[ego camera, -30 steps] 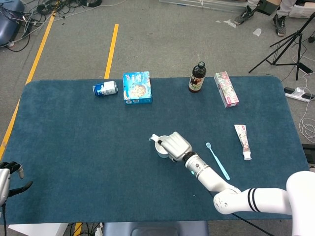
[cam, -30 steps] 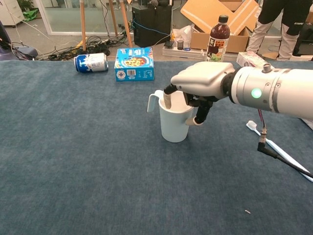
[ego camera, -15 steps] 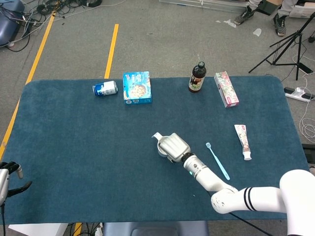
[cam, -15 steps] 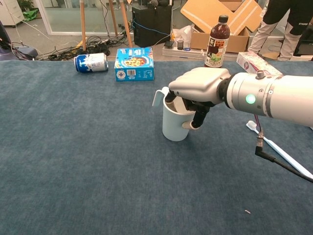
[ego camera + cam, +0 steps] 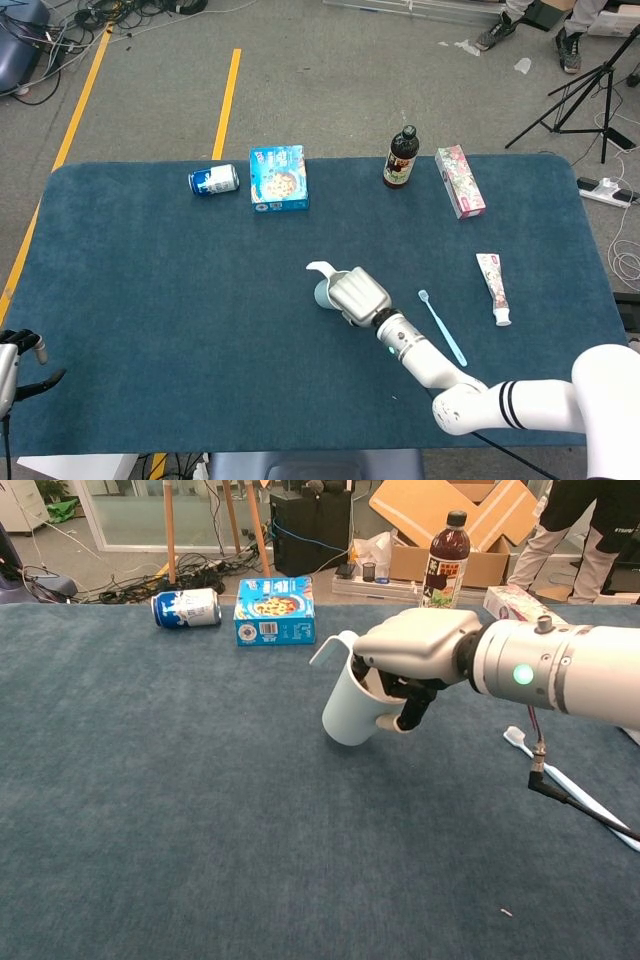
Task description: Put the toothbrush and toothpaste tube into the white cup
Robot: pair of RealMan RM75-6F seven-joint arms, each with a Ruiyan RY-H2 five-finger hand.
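My right hand (image 5: 410, 660) (image 5: 358, 296) grips the rim of the white cup (image 5: 352, 708) (image 5: 323, 293), with fingers inside and outside the wall. The cup is lifted off the blue table and tilted, its base swung toward the left, its thin handle (image 5: 333, 645) sticking up. The light blue toothbrush (image 5: 442, 327) (image 5: 570, 788) lies flat to the right of the hand. Further right lies the toothpaste tube (image 5: 494, 287), cap toward me. My left hand (image 5: 18, 358) hangs at the table's near left corner, fingers apart, holding nothing.
Along the far side of the table (image 5: 150, 290) stand a tipped blue can (image 5: 214, 180), a blue snack box (image 5: 279, 178), a dark bottle (image 5: 401, 158) and a pink patterned box (image 5: 460, 181). A black cable (image 5: 580, 815) trails from my right forearm over the toothbrush.
My right hand has lifted the cup off the table and tipped it, base swinging left. The left hand, the toothbrush and the tube have stayed put.
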